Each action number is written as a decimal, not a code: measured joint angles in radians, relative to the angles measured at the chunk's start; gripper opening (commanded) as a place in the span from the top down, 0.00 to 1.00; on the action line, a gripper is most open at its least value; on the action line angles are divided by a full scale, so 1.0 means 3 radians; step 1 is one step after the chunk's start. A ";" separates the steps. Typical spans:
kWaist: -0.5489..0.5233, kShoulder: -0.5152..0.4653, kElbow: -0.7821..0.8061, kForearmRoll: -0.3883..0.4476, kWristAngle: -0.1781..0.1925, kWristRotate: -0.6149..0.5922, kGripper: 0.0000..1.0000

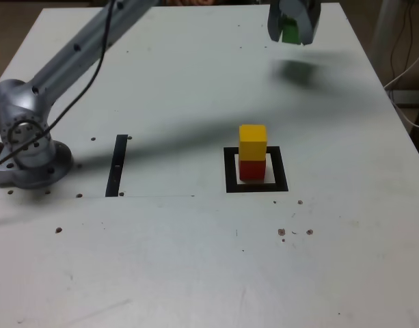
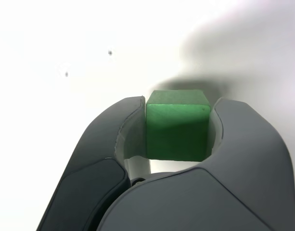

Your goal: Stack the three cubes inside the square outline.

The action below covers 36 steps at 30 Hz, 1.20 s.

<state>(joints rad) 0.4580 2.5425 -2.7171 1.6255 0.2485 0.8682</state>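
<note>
The green cube (image 2: 177, 124) sits clamped between my grey jaws, and my gripper (image 2: 178, 108) is shut on it. In the exterior view the gripper (image 1: 292, 34) hangs above the table at the far right with the green cube (image 1: 289, 31) showing between its fingers, its shadow on the table below. The yellow cube (image 1: 253, 141) rests on top of the red cube (image 1: 252, 169), and both stand inside the square outline (image 1: 257, 170) near the table's middle, well in front of the gripper.
A narrow black strip (image 1: 117, 165) lies at the exterior view's left, next to the arm's grey base (image 1: 28, 147). Small dark specks dot the white table (image 1: 195, 260). A cable (image 1: 404, 61) hangs off the right edge.
</note>
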 measured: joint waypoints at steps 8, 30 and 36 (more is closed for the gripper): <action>-0.0404 -0.0617 0.0910 0.0000 0.0001 -0.0464 0.86; -0.1920 -0.2423 0.3428 -0.0042 -0.0394 -0.2561 0.86; -0.2194 -0.2911 0.3530 -0.0116 -0.0499 -0.3034 0.86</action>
<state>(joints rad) -0.2003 1.6691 -1.6581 1.5907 0.0988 -0.0420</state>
